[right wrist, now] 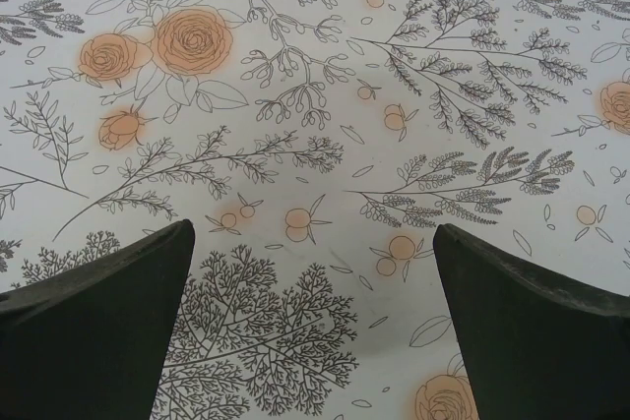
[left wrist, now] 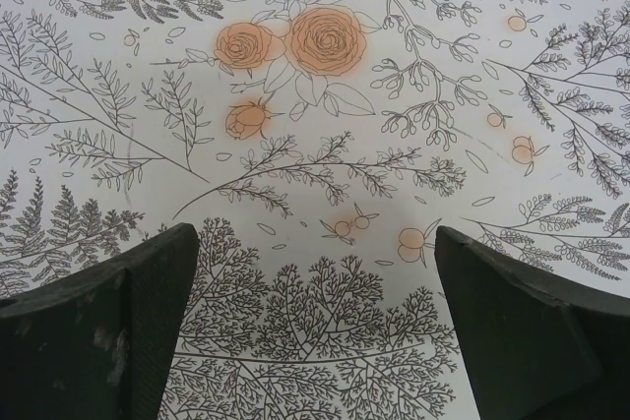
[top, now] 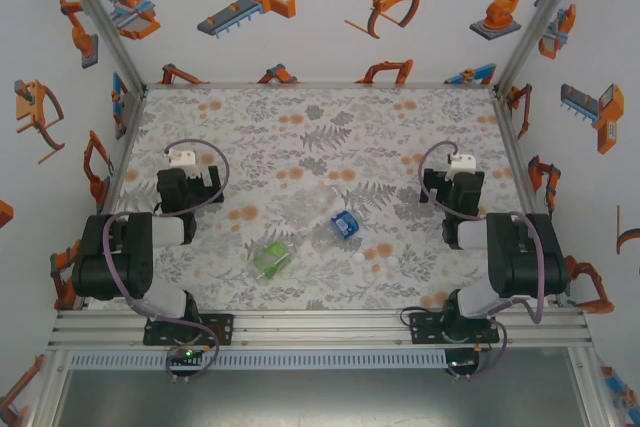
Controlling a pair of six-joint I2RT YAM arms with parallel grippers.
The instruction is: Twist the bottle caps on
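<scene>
Bright even light, soft shadows, sharp

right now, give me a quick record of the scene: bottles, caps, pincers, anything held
surface: floral cloth
green-label bottle: front centre of the cloth, uncapped as far as can be told
blue-label bottle: behind and to the right of the green one
bottle caps: loose on the cloth, right of the green-label bottle
left pincer: open, over bare cloth, holding nothing
right pincer: open, over bare cloth, holding nothing

The small clear plastic bottle with a green label [top: 271, 259] lies on its side near the middle of the floral desk [top: 300, 127]. The blue-labelled clear bottle [top: 343, 225] lies near it, to the right. Tiny round whitish plastic caps [top: 358, 258] rest loose just beside the blue one.
</scene>
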